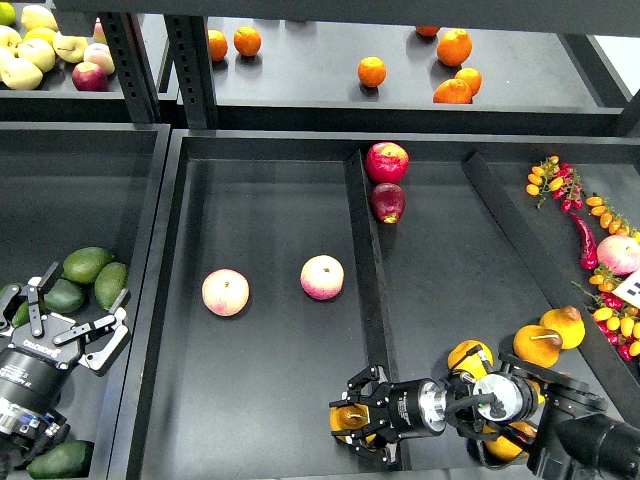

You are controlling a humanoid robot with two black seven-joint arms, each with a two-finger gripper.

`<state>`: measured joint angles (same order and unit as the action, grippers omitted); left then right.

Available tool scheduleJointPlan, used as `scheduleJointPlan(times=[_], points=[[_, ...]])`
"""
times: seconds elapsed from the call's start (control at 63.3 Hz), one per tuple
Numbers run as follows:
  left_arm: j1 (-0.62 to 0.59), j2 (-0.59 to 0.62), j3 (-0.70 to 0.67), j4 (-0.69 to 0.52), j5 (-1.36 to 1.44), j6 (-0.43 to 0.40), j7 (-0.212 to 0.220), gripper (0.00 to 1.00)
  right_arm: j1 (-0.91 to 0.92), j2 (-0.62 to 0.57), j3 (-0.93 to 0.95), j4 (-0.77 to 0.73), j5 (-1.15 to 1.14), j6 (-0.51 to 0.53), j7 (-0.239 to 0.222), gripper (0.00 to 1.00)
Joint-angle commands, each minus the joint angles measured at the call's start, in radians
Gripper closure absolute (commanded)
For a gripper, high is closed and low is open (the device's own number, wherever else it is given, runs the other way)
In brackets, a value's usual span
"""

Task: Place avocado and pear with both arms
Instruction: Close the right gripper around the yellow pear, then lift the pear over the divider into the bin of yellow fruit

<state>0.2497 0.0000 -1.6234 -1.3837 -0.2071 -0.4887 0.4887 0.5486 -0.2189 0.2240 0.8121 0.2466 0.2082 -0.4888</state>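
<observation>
The right gripper [352, 420] is seen clamped on the pear [347, 418], its black fingers wrapped around the yellow-orange fruit right at the divider [365, 270] between the middle bin and the right bin, low in the view. The left gripper [72, 315] is held with its fingers spread apart, nothing between them, just beside a cluster of green avocados in the left bin. The avocado [63, 296] lies in that cluster, dark and smooth, touched by a paler one [87, 263] behind it and another [110, 284] to its right.

Behind the right arm, further pears [549, 338] are kept in the right bin (some partly hidden by the arm). Two pink peaches [225, 292] are set apart from each other on the floor of the middle bin. Two red apples [387, 162] are stacked against the divider, farther back. Oranges [372, 71] are scattered on the upper shelf [300, 70].
</observation>
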Motion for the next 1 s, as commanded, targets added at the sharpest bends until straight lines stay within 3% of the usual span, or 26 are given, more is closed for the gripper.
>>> scheduleJointPlan(times=[0.0, 0.585, 0.98], points=[[0.000, 0.000, 0.000, 0.000, 0.000, 0.000, 0.000, 0.01, 0.001, -0.002, 0.008, 0.009, 0.000, 0.008, 0.000, 0.83], [0.000, 0.000, 0.004, 0.000, 0.000, 0.000, 0.000, 0.01, 0.016, -0.036, 0.228, 0.039, 0.000, 0.002, 0.000, 0.83], [0.000, 0.000, 0.007, 0.000, 0.000, 0.000, 0.000, 0.01, -0.050, -0.309, 0.324, 0.131, 0.003, 0.048, 0.000, 0.82]])
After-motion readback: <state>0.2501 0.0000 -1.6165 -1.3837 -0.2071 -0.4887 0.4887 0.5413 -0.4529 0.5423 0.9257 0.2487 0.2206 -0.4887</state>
